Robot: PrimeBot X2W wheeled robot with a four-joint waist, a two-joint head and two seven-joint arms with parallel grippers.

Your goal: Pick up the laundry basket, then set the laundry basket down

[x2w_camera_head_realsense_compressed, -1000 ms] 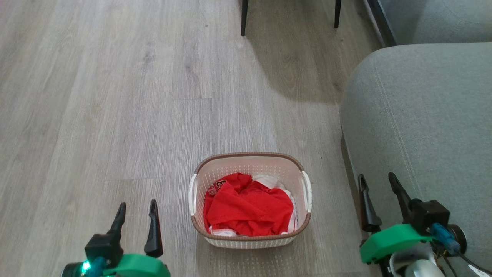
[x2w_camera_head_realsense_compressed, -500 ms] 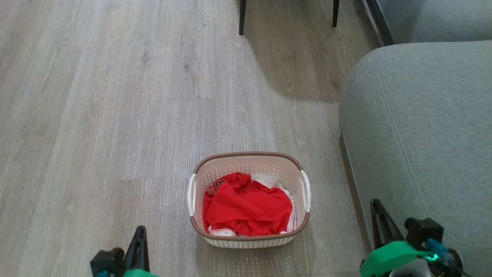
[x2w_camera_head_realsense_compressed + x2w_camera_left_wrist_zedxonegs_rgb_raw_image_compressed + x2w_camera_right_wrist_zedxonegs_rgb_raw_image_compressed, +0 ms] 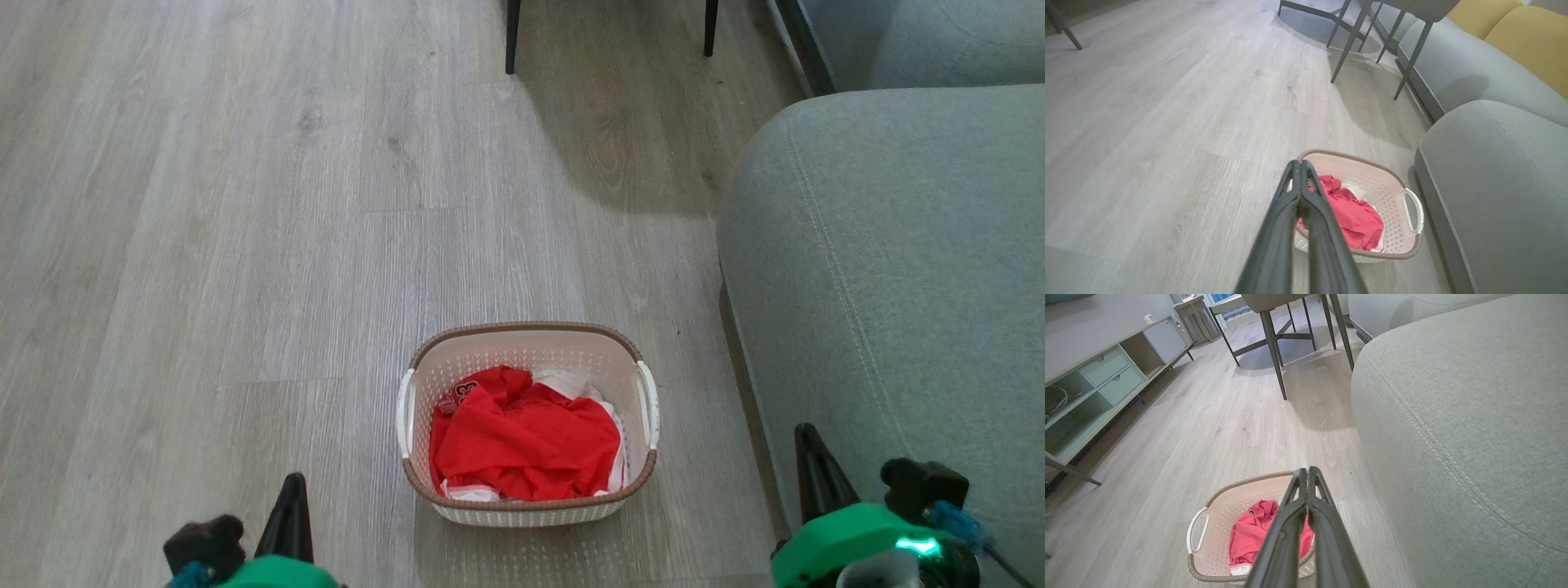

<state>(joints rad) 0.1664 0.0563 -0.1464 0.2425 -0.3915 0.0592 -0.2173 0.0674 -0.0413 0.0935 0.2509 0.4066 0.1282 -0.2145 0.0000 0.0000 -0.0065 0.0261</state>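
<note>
basket [image 3: 531, 327] w/ red garment [image 3: 531, 447], print [image 3: 457, 399] illegible

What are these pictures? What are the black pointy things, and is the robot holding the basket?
They come from a robot with two arms. One camera sits on its head and looks down at the wooden floor. The black pointy things are its fingers: the left fingers at the lower left, the right fingers at the lower right. The other two pictures come from a camera on each wrist, looking along those fingers. On the floor stands the laundry basket, with red clothes inside, beside a grey sofa. Both pairs of fingers are pressed shut and hold nothing; neither touches the basket.
</note>
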